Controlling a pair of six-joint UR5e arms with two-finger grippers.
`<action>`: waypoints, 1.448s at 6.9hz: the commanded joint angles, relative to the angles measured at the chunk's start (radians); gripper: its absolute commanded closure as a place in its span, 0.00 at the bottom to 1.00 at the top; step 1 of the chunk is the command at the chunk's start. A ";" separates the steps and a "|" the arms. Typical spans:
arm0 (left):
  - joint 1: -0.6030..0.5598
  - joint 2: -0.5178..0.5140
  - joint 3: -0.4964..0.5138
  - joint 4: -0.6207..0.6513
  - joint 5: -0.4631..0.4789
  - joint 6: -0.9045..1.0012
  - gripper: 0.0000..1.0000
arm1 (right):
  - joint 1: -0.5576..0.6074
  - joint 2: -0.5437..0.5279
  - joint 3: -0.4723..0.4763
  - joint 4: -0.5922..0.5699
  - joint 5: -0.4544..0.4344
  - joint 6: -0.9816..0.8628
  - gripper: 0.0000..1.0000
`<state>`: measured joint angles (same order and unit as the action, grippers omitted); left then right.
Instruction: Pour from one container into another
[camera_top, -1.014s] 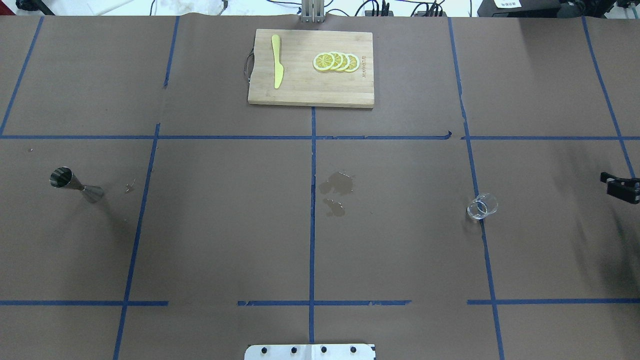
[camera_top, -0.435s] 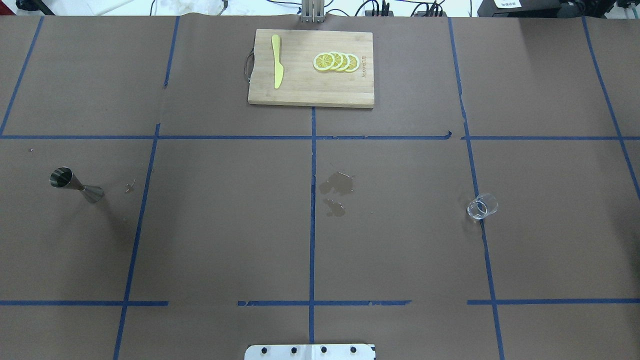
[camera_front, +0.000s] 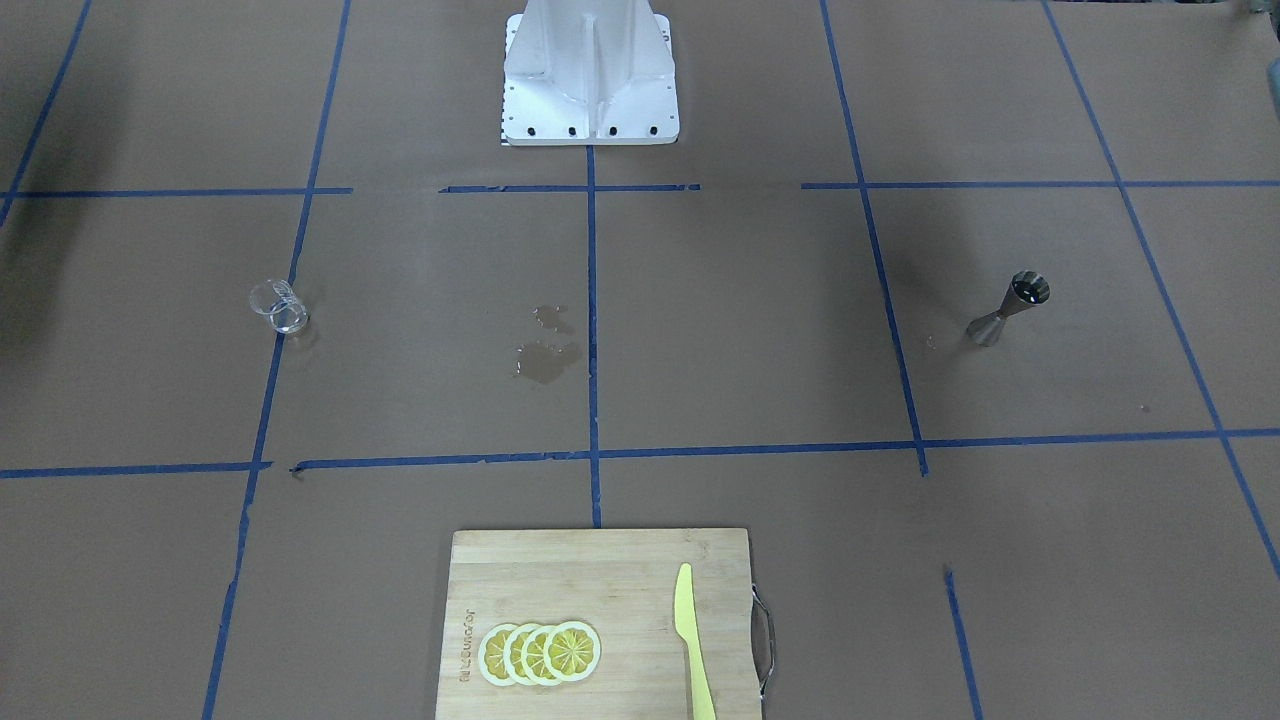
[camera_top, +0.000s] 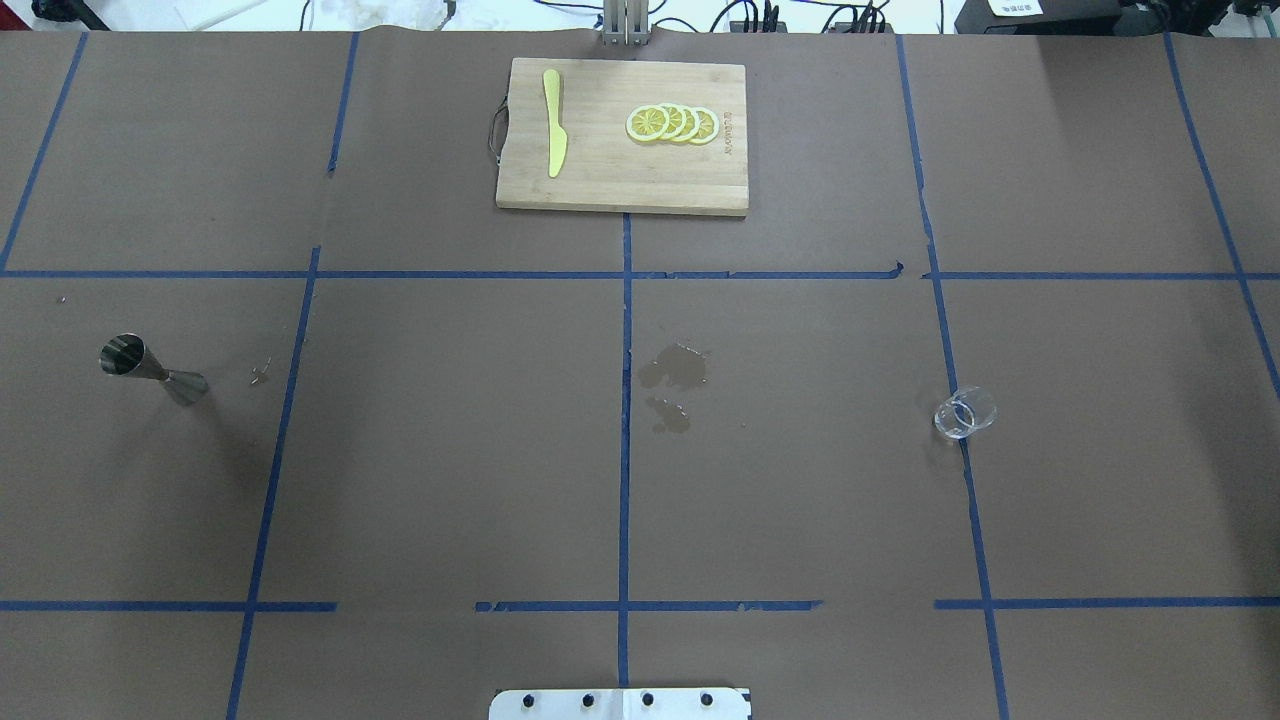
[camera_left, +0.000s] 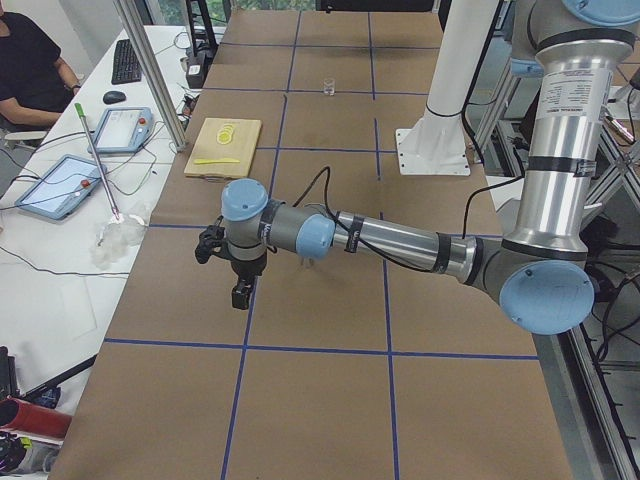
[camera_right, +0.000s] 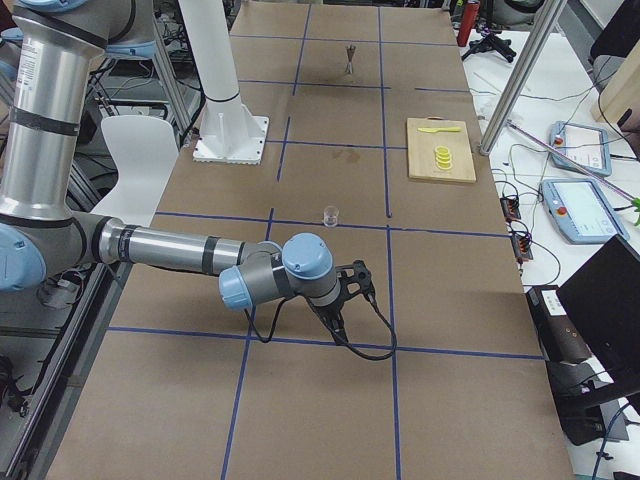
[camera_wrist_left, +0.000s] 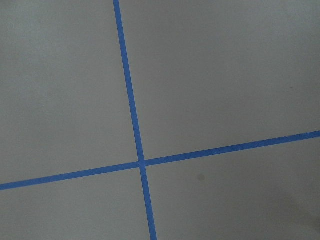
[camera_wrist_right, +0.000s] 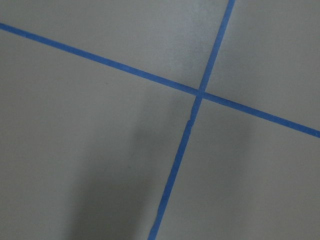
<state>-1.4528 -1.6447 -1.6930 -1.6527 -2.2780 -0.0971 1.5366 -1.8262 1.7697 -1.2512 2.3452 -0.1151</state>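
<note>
Going across the table as seen from overhead, with 12 o'clock on the side far from the robot.

Way out past the 9 o'clock end, the left gripper hangs pointing down over bare brown paper, with its arm stretched out high. I only get it from the side camera, so I can't tell if the jaws are spread or closed. Its wrist cam just shows a tape crossing.

At 9 o'clock the jigger stands on its end, mouth up, well apart from everything else. There's a tiny speck on the paper just to its 3 o'clock side.

Dead centre, just at 3 o'clock of the middle tape line, there are two wet spots, the bigger one towards 12.

At 12 o'clock is a board with a yellow knife on its 9 o'clock side and a fanned row of lemon slices on its 3 o'clock side. At 6 o'clock you can see the base plate.

At 3 o'clock the cup sits upright right on a tape line. It's too clear to say if anything's in it.

Past that end, the right gripper is well above the paper with its arm also stretched out, well apart from the cup. It's side view only again, so I can't tell what the jaws are doing.
</note>
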 joint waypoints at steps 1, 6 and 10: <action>0.017 -0.004 0.001 0.008 -0.003 0.000 0.00 | 0.064 0.089 0.099 -0.447 0.003 -0.217 0.00; 0.003 0.003 -0.013 0.238 -0.086 0.127 0.00 | 0.066 0.097 0.079 -0.524 0.038 -0.221 0.00; -0.107 0.023 0.035 0.286 -0.064 0.438 0.00 | 0.065 0.160 0.007 -0.522 0.045 -0.087 0.00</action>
<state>-1.5386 -1.6326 -1.6646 -1.3701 -2.3413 0.3109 1.6018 -1.6734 1.8175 -1.7792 2.3997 -0.2438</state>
